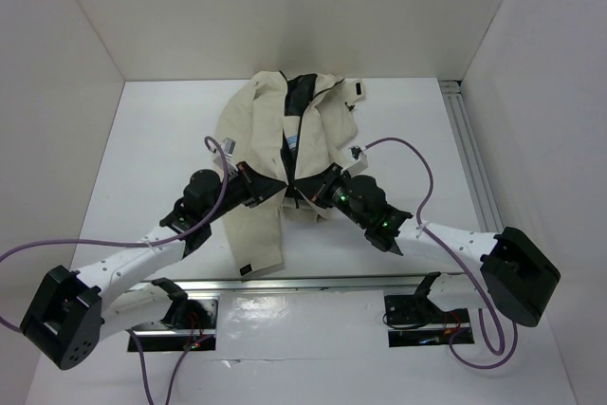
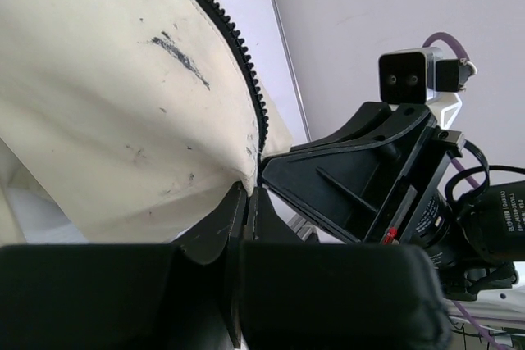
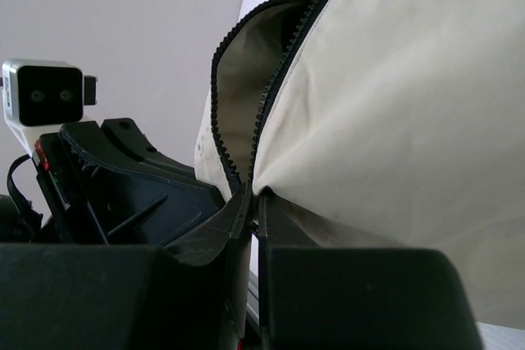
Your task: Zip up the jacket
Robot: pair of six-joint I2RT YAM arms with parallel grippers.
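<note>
I see the jacket lying flat mid-worktop, collar away from me and front unzipped. My left pincer is pinched tight on it beside the zipper. The right pincer looks clamped on the opposite edge, though its grip is partly hidden.

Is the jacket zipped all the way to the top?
No, the jacket gapes open at the top, its black lining showing.
</note>
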